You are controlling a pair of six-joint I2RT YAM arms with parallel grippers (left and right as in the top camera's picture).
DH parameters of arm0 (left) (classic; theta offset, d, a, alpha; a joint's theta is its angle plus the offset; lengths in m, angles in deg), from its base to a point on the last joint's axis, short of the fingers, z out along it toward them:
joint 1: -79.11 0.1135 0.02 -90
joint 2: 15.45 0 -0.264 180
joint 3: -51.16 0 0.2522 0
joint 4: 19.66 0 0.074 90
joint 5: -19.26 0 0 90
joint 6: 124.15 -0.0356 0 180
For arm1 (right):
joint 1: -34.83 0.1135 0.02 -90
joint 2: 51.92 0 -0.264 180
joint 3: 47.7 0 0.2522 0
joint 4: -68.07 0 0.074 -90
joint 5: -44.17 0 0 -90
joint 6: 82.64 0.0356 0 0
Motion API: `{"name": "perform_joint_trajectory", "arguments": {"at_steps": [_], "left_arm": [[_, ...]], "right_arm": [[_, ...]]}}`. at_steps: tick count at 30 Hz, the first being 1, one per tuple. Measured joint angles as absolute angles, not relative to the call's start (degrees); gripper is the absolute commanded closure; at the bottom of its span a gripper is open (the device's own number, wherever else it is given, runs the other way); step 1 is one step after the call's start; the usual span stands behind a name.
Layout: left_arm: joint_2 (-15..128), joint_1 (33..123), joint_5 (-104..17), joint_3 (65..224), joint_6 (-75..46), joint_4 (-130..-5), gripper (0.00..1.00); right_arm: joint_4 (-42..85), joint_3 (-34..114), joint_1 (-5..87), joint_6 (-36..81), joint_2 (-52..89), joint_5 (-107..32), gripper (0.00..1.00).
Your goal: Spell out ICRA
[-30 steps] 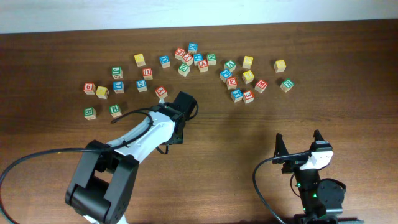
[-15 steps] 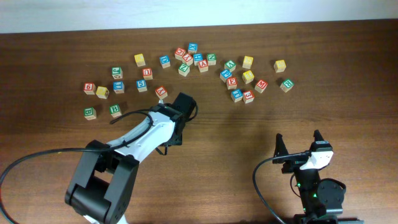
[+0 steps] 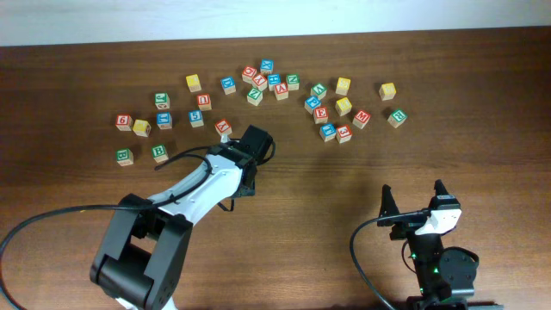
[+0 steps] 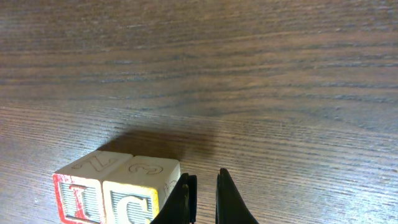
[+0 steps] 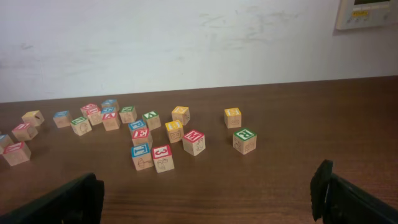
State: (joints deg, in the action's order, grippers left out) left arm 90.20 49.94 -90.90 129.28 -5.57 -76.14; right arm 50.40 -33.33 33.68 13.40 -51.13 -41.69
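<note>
Two wooden cubes stand side by side and touching at the bottom left of the left wrist view: the red-lettered I and the yellow C to its right. My left gripper is shut with nothing between its fingers; its left finger rests against the C cube's right side. In the overhead view the left arm covers both cubes. Many letter cubes lie scattered along the far side; their letters are small, but I can pick out the green R on the right. My right gripper stands open and empty near the front right.
The scattered cubes form a left cluster, a middle cluster and a right cluster. In the right wrist view a red 3 cube and a blue-lettered cube lie nearest. A pale wall backs the table.
</note>
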Motion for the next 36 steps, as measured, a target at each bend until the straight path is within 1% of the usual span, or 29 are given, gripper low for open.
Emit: {"name": "perform_joint_trajectory", "arguments": {"at_steps": [9, 13, 20, 21, 22, 25, 26, 27, 28, 32, 36], "left_arm": [[90.2, 51.9, -86.1, 132.0, -5.6, -74.8, 1.0], [90.2, 57.9, -83.3, 140.4, -6.8, -75.0, 1.0], [90.2, 69.5, -78.5, 144.2, -7.6, -78.7, 0.99], [90.2, 71.6, -77.4, 144.2, -7.6, -79.5, 0.93], [90.2, 74.1, -76.2, 144.2, -7.6, -80.5, 0.8], [90.2, 80.9, -74.0, 144.2, -7.7, -82.4, 0.53], [90.2, 82.9, -73.7, 144.2, -8.0, -83.0, 0.42], [90.2, 84.1, -73.6, 144.2, -8.2, -83.4, 0.1], [90.2, 85.3, -73.3, 144.2, -8.4, -83.9, 0.01], [90.2, 89.2, -72.6, 144.2, -8.2, -85.2, 0.01], [90.2, 90.0, -72.6, 144.2, -8.2, -85.3, 0.01]], "right_arm": [[50.4, -33.3, 33.7, 13.4, -51.1, -41.7, 0.02], [50.4, -33.3, 33.7, 13.4, -51.1, -41.7, 0.02], [50.4, -33.3, 33.7, 13.4, -51.1, -41.7, 0.02], [50.4, -33.3, 33.7, 13.4, -51.1, -41.7, 0.02], [50.4, -33.3, 33.7, 13.4, -51.1, -41.7, 0.02], [50.4, -33.3, 33.7, 13.4, -51.1, -41.7, 0.02], [50.4, -33.3, 33.7, 13.4, -51.1, -41.7, 0.02], [50.4, -33.3, 33.7, 13.4, -51.1, -41.7, 0.02], [50.4, -33.3, 33.7, 13.4, -51.1, -41.7, 0.02], [50.4, -33.3, 33.7, 13.4, -51.1, -41.7, 0.02], [50.4, -33.3, 33.7, 13.4, -51.1, -41.7, 0.02]]}}
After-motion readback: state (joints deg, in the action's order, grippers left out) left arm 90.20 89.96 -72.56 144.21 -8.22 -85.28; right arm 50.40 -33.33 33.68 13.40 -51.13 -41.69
